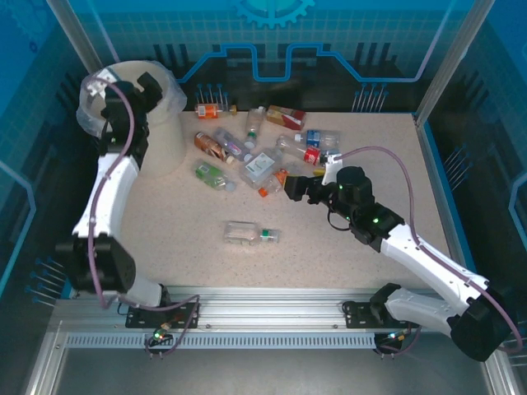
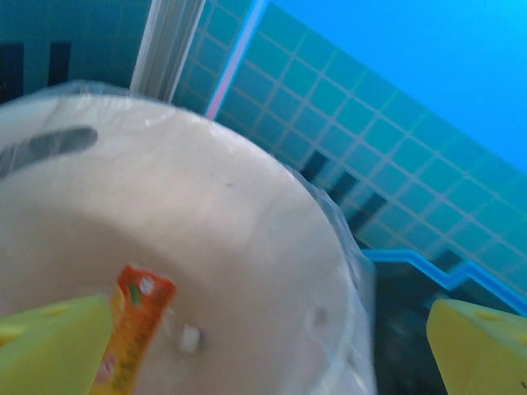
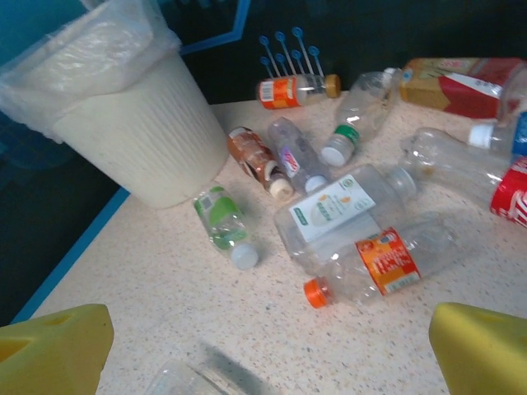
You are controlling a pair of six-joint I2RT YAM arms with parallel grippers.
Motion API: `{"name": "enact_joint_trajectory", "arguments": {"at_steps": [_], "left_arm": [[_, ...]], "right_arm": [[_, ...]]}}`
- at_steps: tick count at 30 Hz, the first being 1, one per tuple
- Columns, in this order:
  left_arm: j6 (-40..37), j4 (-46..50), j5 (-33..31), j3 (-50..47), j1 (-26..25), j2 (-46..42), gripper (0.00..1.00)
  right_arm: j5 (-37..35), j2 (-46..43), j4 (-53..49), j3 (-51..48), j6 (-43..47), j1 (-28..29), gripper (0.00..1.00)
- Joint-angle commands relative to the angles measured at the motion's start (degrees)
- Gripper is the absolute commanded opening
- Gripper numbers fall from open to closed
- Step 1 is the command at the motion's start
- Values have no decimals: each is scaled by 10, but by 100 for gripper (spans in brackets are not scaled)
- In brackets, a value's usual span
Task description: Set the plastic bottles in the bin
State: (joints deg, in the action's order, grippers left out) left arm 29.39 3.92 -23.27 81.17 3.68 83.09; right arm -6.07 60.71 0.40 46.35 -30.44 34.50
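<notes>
The left gripper (image 1: pixel 138 92) hangs over the large round cream-white bin (image 1: pixel 165 144) at the far left corner of the speckled beige table (image 1: pixel 165 239). Its yellow fingers (image 2: pixel 49 350) stand wide apart. In the left wrist view a small plastic bottle with an orange label (image 2: pixel 132 329) shows inside the bin, just beside one finger and not clamped, so I judge that the drop is being made here. The other plastic bottles (image 1: pixel 247 152) lie scattered on the table, to the right of the bin. The right gripper (image 1: pixel 290 188) is also wide and holds nothing. It is near a clear crushed bottle with orange cap and orange label (image 3: pixel 379 265).

To do this step well, the left arm should rise straight up, so that no finger catches the clear bag (image 3: pixel 90 49) on the rim. The right gripper should set its fingers across the body of the bottle, not the cap, come down close to the table, and close gently, because thin plastic can slip or spring away
</notes>
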Motion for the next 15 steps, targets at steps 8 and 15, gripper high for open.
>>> {"name": "enact_joint_trajectory", "arguments": {"at_steps": [8, 15], "left_arm": [[370, 318, -82, -98, -191, -153, 99], [532, 439, -31, -189, -312, -177, 99]], "right_arm": [[-43, 9, 1, -44, -74, -42, 100], [-15, 8, -2, -57, -85, -61, 100]]}}
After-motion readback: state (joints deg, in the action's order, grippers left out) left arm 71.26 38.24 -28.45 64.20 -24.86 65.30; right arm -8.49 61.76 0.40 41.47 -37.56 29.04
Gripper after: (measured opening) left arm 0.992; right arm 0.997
